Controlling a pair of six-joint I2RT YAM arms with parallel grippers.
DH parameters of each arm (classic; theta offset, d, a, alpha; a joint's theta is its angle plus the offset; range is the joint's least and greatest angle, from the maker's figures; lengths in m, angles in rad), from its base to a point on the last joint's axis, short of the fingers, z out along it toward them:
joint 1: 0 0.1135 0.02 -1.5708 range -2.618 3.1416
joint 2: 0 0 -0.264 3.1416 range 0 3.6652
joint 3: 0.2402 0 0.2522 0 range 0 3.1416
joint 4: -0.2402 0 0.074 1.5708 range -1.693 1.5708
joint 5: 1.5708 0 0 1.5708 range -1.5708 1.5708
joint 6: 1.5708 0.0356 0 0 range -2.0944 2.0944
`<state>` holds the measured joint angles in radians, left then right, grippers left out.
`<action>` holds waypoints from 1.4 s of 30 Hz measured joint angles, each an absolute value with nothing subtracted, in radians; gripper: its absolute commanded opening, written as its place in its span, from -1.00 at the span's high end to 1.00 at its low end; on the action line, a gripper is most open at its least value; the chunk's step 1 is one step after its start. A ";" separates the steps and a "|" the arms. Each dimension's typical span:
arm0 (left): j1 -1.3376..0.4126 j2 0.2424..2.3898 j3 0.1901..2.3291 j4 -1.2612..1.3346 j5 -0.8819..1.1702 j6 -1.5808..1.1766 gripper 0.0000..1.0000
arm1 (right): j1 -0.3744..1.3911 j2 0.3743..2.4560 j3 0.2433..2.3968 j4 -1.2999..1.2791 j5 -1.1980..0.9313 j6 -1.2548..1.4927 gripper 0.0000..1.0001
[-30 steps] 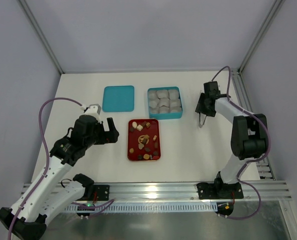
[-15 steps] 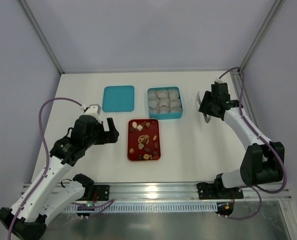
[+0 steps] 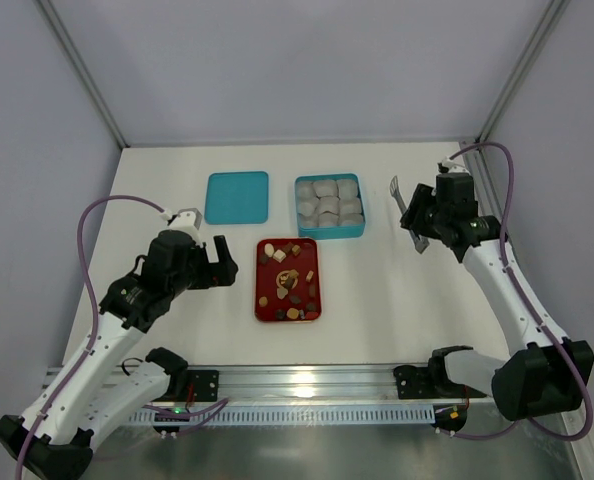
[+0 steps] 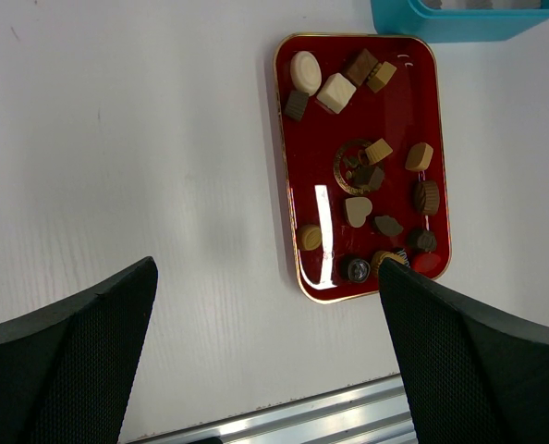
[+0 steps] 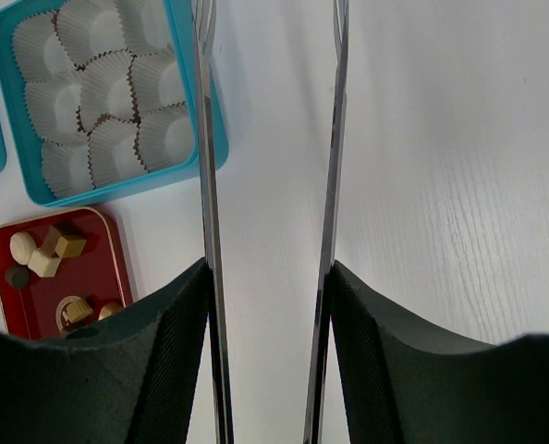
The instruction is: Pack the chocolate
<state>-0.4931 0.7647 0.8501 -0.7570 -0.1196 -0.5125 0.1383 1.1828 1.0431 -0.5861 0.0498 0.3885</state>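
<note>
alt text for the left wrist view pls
A red tray of assorted small chocolates lies on a white table, framed below by the left gripper's two open black fingers; a teal box's corner shows at top right.

Nothing legible anywhere in these views: no words, no numbers, no brand marks. The nearest thing to a sign is a round gold emblem (image 4: 341,168) printed in the middle of the red tray (image 4: 399,116). The chocolate pieces (image 4: 378,150) sit across part of it. Any lettering on it is too small and too covered to make out from the left wrist view. From the top view it's only a speck.
</note>
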 measured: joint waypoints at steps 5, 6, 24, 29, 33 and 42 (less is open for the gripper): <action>-0.493 0.765 0.850 -0.757 -0.120 -0.513 -0.99 | 0.154 1.110 1.035 -0.628 0.034 0.390 -0.03; -0.493 0.765 0.850 -0.757 -0.120 -0.512 -0.99 | 0.160 1.095 1.034 -0.633 0.029 0.391 -0.03; -0.493 0.765 0.850 -0.757 -0.120 -0.512 -0.99 | 0.601 0.914 0.998 -0.743 0.069 0.514 0.05; -0.493 0.765 0.850 -0.757 -0.120 -0.513 -0.99 | 0.803 0.923 0.971 -0.756 0.126 0.581 0.06; -0.493 0.765 0.850 -0.757 -0.120 -0.513 -0.99 | 0.957 0.979 0.970 -0.760 0.174 0.636 0.06; -0.493 0.765 0.850 -0.757 -0.120 -0.513 -1.00 | 1.124 1.151 0.970 -0.739 0.226 0.716 0.07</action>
